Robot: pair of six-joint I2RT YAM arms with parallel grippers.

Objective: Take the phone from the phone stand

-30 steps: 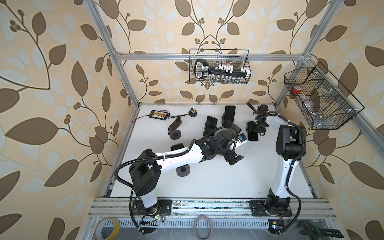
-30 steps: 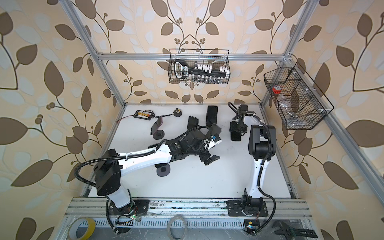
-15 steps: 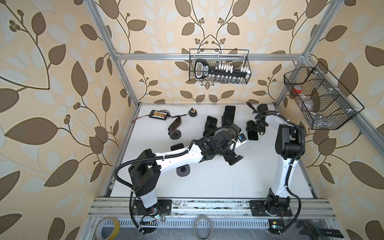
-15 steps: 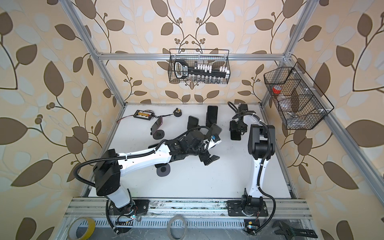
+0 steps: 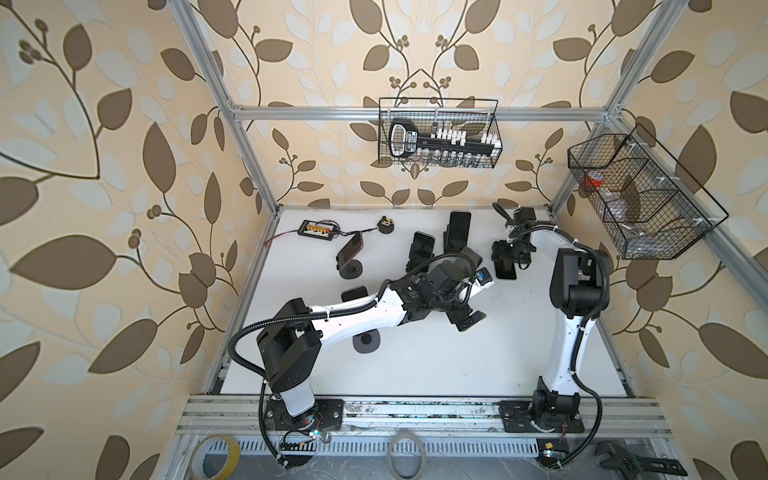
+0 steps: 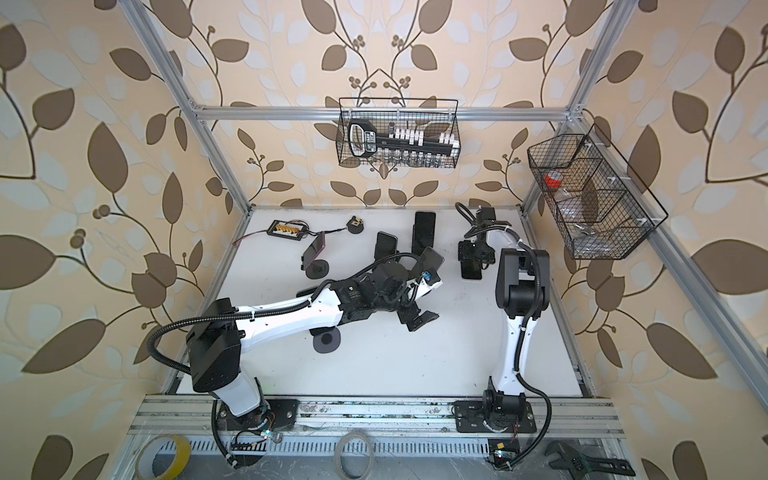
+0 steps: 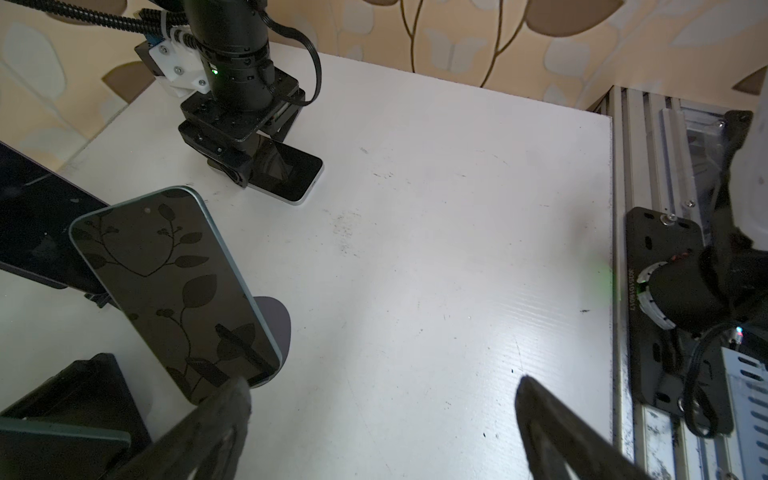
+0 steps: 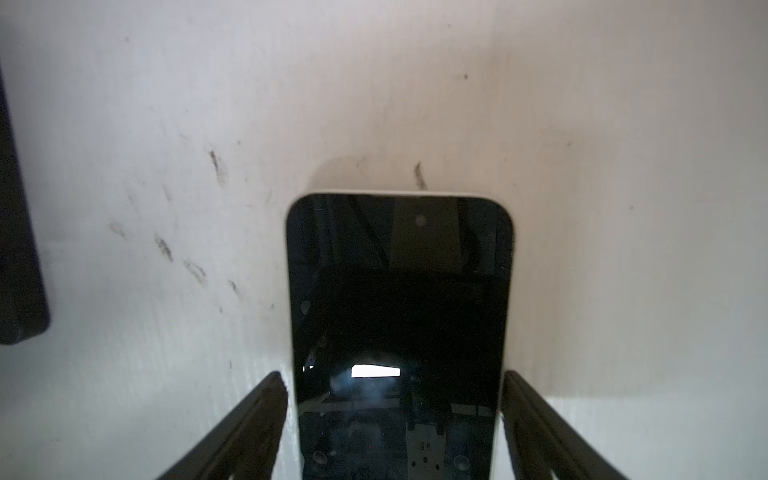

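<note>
Two wide-spread jaws of left gripper (image 7: pixel 382 384) empty; right gripper (image 8: pixel 394 377) straddles white-rimmed black-glass phone (image 8: pixel 399 316), flat on white table (image 8: pixel 623 124); grip or release unclear. Risk: retreat with pad contact drags phone; left finger (image 7: pixel 216 424) clips leaning teal-rimmed phone (image 7: pixel 174 291).

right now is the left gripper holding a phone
No, the left gripper stands wide open, with only the white table between its fingers.

1. Robotics test cell: wallpaper panels (image 5: pixel 124 166) fill an aluminium frame (image 5: pixel 415 112) around the white table (image 5: pixel 436 365).
2. Two robot arms (image 5: pixel 357 318) stand bolted to a rail (image 5: pixel 415 415) along the table's front edge.
3. Wire baskets (image 5: pixel 673 237) hang above the table; tape roll (image 5: pixel 216 455) and wrench (image 5: pixel 619 457) lie before it.
</note>
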